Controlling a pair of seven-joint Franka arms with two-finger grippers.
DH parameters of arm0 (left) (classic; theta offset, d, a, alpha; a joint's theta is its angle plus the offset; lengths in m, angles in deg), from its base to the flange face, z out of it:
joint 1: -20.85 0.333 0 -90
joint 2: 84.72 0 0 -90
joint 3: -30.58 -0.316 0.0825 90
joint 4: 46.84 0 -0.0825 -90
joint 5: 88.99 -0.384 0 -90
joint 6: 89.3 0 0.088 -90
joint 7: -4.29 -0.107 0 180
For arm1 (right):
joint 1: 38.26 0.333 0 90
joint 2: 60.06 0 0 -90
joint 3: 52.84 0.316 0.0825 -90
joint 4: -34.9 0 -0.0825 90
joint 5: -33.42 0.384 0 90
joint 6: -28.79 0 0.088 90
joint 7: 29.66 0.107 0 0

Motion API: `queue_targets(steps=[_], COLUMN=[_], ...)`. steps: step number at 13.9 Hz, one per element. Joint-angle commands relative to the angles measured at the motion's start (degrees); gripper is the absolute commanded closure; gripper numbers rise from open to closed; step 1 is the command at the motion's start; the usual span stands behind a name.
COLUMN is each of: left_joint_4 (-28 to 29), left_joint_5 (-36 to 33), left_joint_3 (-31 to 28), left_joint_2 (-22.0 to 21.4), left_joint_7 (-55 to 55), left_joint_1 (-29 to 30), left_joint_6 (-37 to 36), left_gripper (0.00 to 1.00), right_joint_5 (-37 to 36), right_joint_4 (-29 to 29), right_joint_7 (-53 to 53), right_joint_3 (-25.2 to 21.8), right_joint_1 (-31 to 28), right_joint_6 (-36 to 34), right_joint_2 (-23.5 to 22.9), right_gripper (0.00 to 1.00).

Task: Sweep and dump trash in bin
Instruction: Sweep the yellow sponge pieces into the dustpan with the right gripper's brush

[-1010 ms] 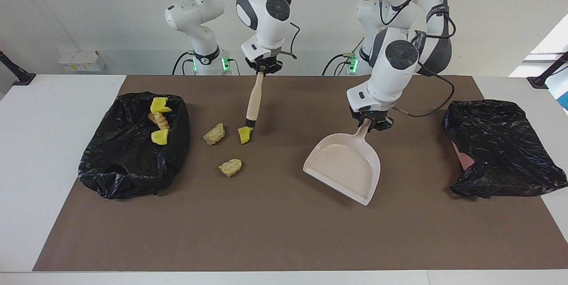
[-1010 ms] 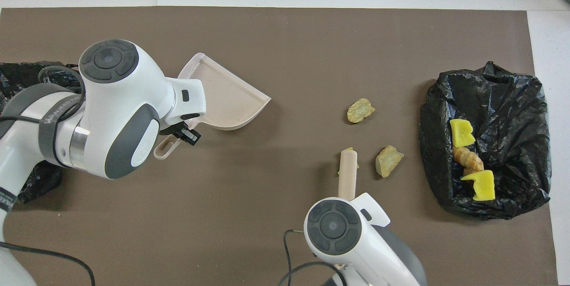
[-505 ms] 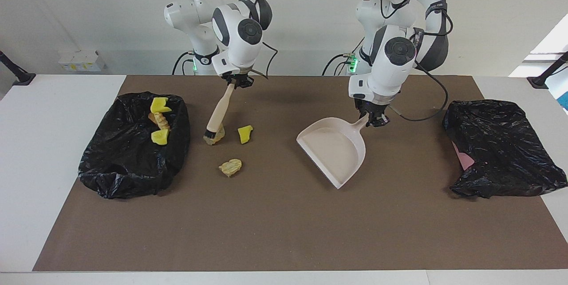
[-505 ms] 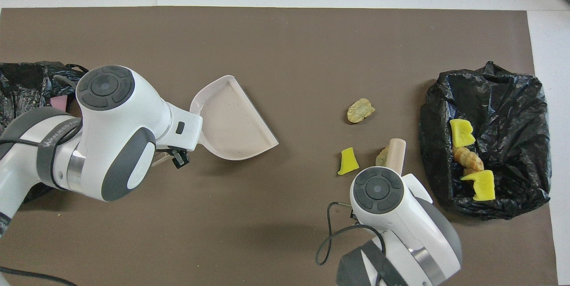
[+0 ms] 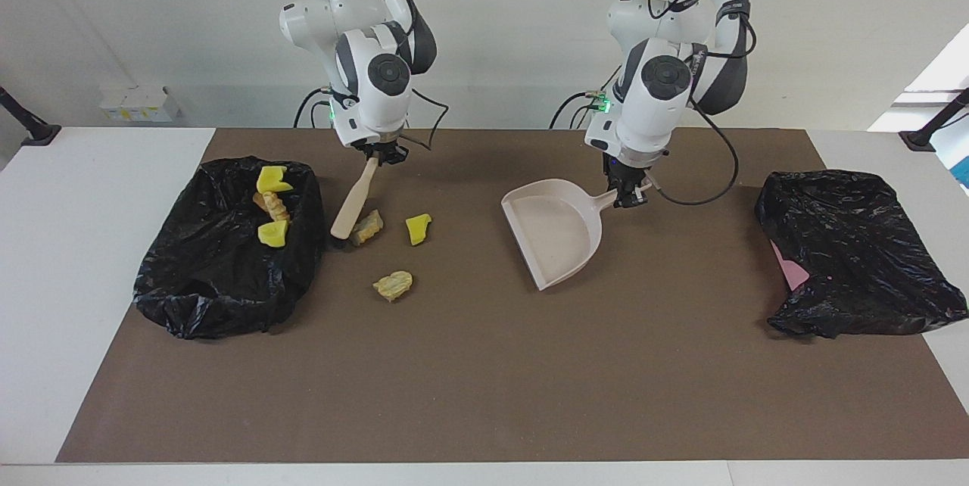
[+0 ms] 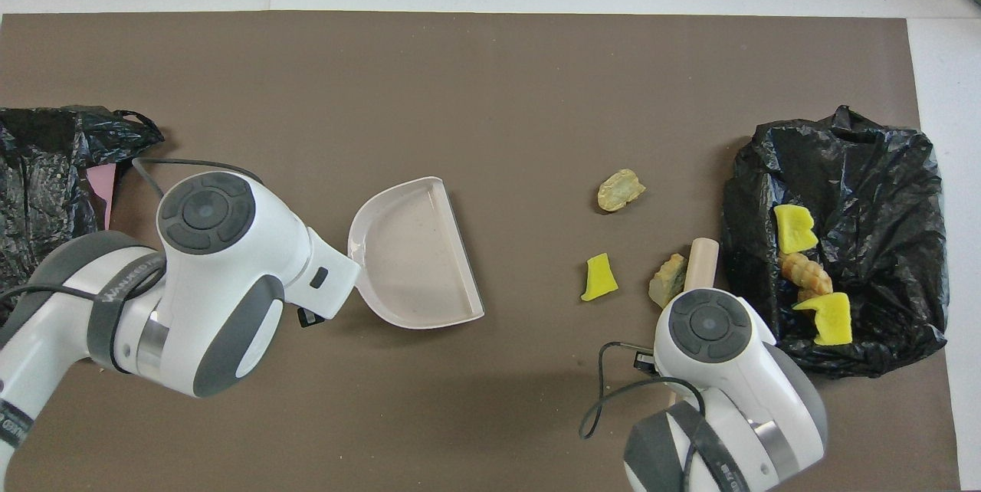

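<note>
My right gripper (image 5: 376, 158) is shut on the top of a beige brush (image 5: 353, 202), which slants down to the mat between a tan trash chunk (image 5: 368, 226) and a black bag (image 5: 227, 266). Beside that chunk lies a yellow chunk (image 5: 417, 228), and another tan one (image 5: 393, 285) sits farther from the robots. Three more chunks (image 6: 805, 270) rest in that bag (image 6: 874, 193). My left gripper (image 5: 627, 197) is shut on the handle of an empty beige dustpan (image 5: 553, 240), its mouth (image 6: 460, 262) facing the trash. I cannot tell which bag is the bin.
A second crumpled black bag (image 5: 855, 251) with a pink patch (image 5: 792, 271) showing lies at the left arm's end of the brown mat (image 5: 484, 380). Open mat stretches between the dustpan and the yellow chunk (image 6: 599, 277).
The right arm carried the brush from the yellow chunk past the tan chunk to the bag's edge. The left arm pulled the dustpan nearer the robots and turned its mouth toward the trash.
</note>
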Motion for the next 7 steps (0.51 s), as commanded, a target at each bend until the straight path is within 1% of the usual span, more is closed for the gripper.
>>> queue_targets(steps=[1, 3, 5, 7], left_joint_4=[2.76, 2.85, 3.2, 4.43], left_joint_5=[-2.18, -2.7, -3.06, -3.15], left_joint_3=[-0.43, -0.51, -0.43, -0.43], left_joint_2=[-1.83, -1.65, -1.21, -1.39], left_joint_7=[-0.33, 0.29, 2.83, 3.1], left_joint_1=[-3.42, -4.65, -5.0, -5.88], left_joint_6=[2.7, 3.14, 3.32, 4.81], left_gripper=[1.0, 1.0, 1.0, 1.0], right_joint_5=[-0.63, -0.54, -0.63, 0.16], right_joint_4=[0.46, -2.08, -5.94, -9.46], right_joint_7=[-1.4, -1.58, -2.45, -3.07], right_joint_3=[0.87, 0.87, 0.96, 1.04], right_joint_1=[-0.79, -0.7, -0.26, 0.35], right_joint_6=[3.79, 6.08, 6.44, 6.53], right_joint_2=[-0.19, -4.39, -7.91, -11.6], right_gripper=[1.0, 1.0, 1.0, 1.0])
